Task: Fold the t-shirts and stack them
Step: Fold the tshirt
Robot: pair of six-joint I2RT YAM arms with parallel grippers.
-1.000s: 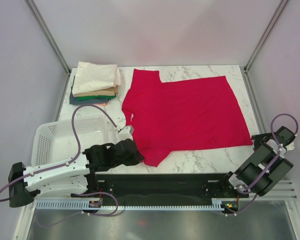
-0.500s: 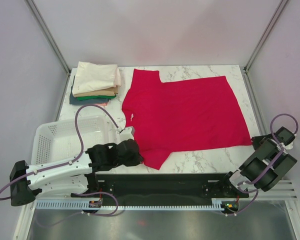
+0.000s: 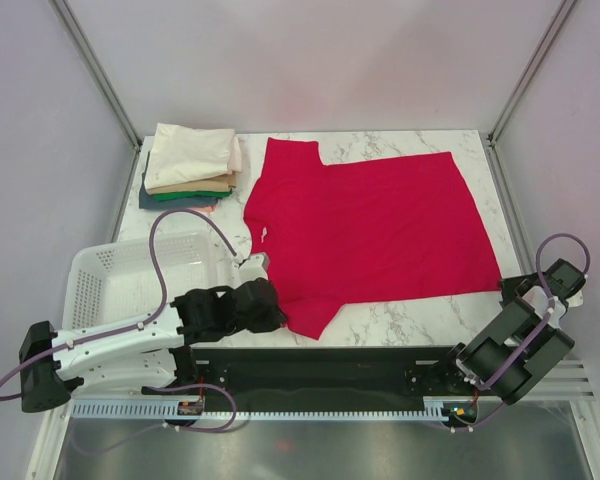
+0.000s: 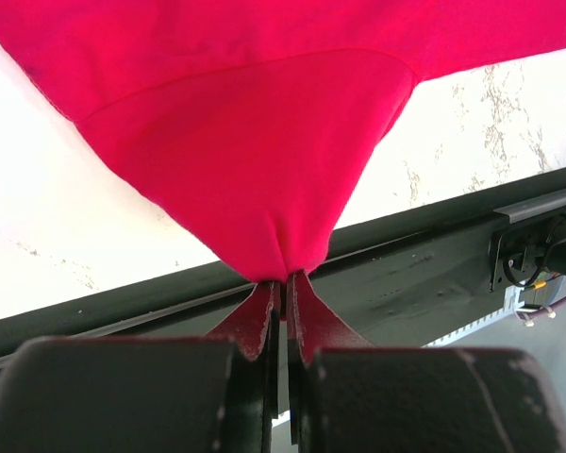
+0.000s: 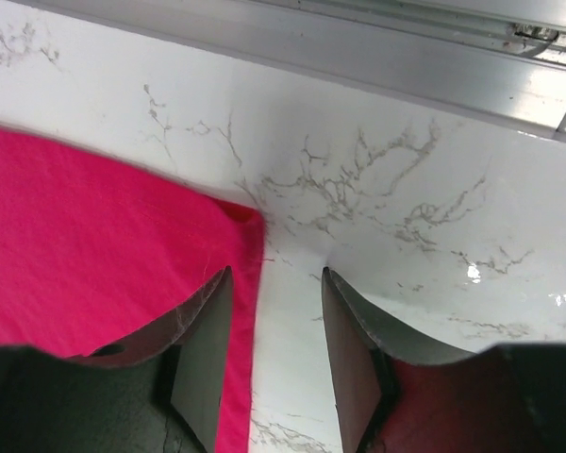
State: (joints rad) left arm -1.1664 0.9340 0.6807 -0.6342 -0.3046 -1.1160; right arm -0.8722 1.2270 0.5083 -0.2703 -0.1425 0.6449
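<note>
Vs a second ago: right arm has pulled back toward the near edge and swung slightly left, and the right tool [image 3: 512, 290] now sits just off the shirt's near-right hem corner. Left arm has barely shifted. Shirt outline is practically unchanged; the near sleeve tip has crept a touch toward the right.

Red t-shirt [image 3: 370, 225]: bright crimson, spread flat and unfolded on the bench [image 3: 420, 318], covering most of the middle and right. A few shallow wrinkles, otherwise smooth. Near sleeve is drawn to a point at the near edge.

Orientation: long axis runs left-right along the bench. Collar faces the left edge, hem faces the right edge. One sleeve points to the far edge, the other to the near edge.

Left tool [image 4: 283, 294]: clenched on the near sleeve tip, cloth bunched between the jaws.

Right tool [image 5: 275, 321]: released, jaws apart, nothing held. It straddles the hem edge, with one finger over the cloth and the other over bare marble.

Folded stack [image 3: 190, 165]: cream on top, then tan, green and dark blue, at the far-left corner. White basket [image 3: 110, 275] is at the near-left, beside the left arm.
</note>
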